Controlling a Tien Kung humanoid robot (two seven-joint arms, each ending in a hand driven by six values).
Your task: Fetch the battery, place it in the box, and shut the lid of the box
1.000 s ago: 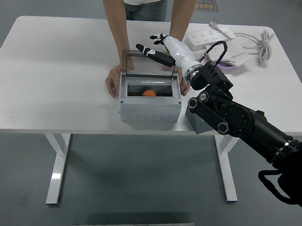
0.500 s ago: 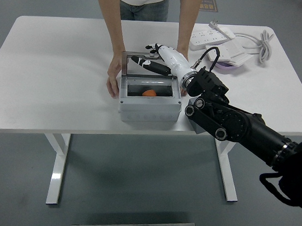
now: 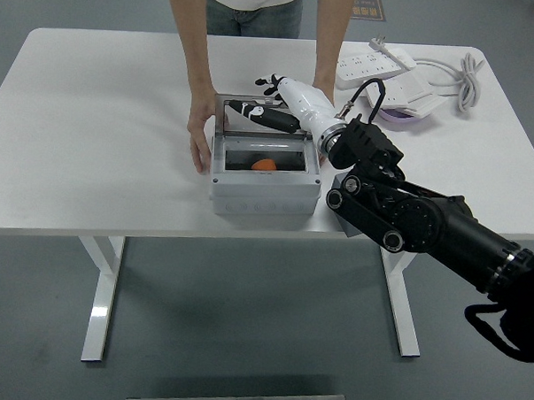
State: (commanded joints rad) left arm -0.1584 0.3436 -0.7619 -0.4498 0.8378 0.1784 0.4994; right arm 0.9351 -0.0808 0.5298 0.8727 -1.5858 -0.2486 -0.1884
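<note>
Reaching over the grey rectangular plastic box (image 3: 266,184), the right hand (image 3: 273,107), white with black fingers (image 3: 253,110), lies against the upper edge of the box's clear hinged lid (image 3: 253,118), which stands half raised. Its fingers are stretched out and grip nothing. The small orange battery (image 3: 263,164) lies inside the box. A person's hand (image 3: 199,146) rests on the white counter (image 3: 93,122) touching the left side of the box; the person's other hand is hidden behind the robot's wrist.
</note>
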